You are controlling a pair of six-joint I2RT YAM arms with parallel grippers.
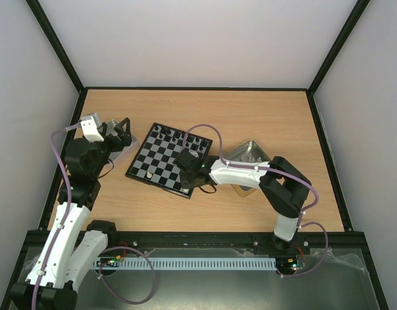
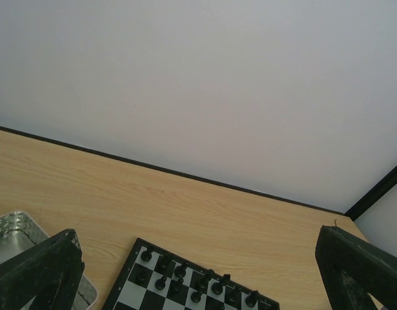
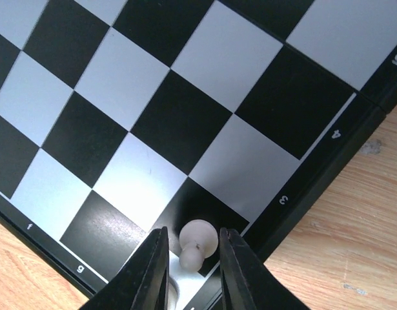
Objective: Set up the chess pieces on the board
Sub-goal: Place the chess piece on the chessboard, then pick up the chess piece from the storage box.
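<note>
Right fingers (image 3: 148, 274) narrowly parted around a white pawn (image 3: 198, 240), with a sliver of gap on one side, so no firm grip. Pawn stands near the board's (image 3: 153, 103) corner. Left fingers (image 2: 37, 274) wide, empty, off the board's far corner. Step: placing this pawn. Next: widen, lift straight clear without tipping it.

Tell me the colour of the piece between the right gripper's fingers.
The piece is cream-white; right wrist view shows it best.
</note>
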